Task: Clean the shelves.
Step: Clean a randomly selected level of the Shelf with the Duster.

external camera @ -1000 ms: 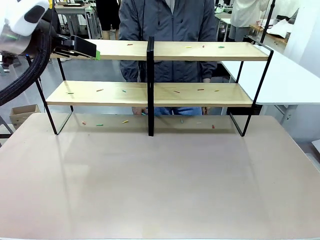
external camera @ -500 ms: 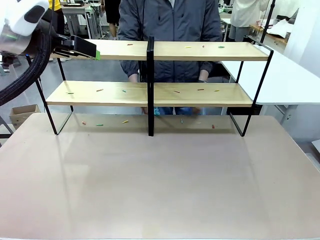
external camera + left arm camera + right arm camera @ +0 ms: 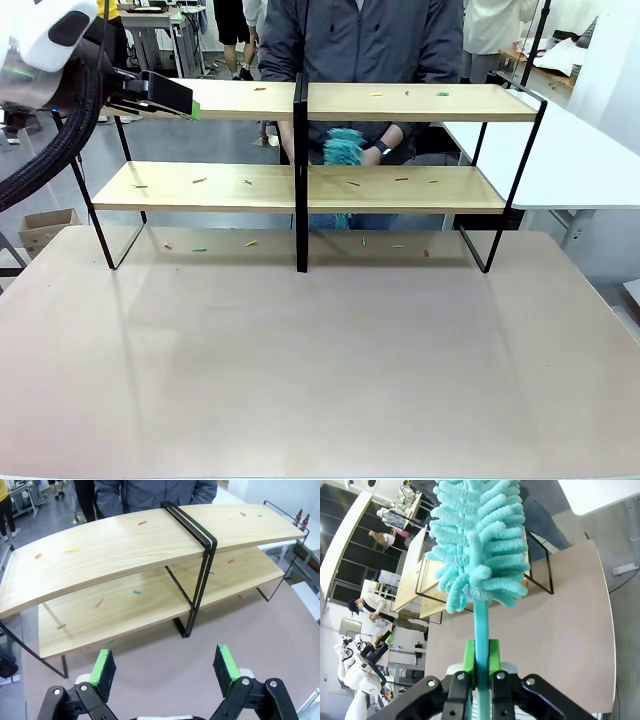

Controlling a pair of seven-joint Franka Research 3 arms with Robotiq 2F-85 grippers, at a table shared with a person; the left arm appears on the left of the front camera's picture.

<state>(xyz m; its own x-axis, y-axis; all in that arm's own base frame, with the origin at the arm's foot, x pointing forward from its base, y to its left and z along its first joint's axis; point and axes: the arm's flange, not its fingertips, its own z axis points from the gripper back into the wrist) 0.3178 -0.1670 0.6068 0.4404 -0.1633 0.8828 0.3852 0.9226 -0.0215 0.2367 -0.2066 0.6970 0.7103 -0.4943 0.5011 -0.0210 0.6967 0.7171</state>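
Front view puts your left gripper [image 3: 188, 104] high at picture left, level with the top board of the shelves [image 3: 420, 190]. They stand across the far side of the table [image 3: 320, 380], with coloured scraps [image 3: 200, 180] on both boards. Behind them, a teal tuft [image 3: 344, 148] sits at a person's hand [image 3: 374, 152], between the tiers. Left wrist view shows your green pads [image 3: 104, 667] spread wide, nothing between them, clear of the shelves. Your right gripper [image 3: 480, 662] is clamped on a teal duster [image 3: 480, 545] by its handle.
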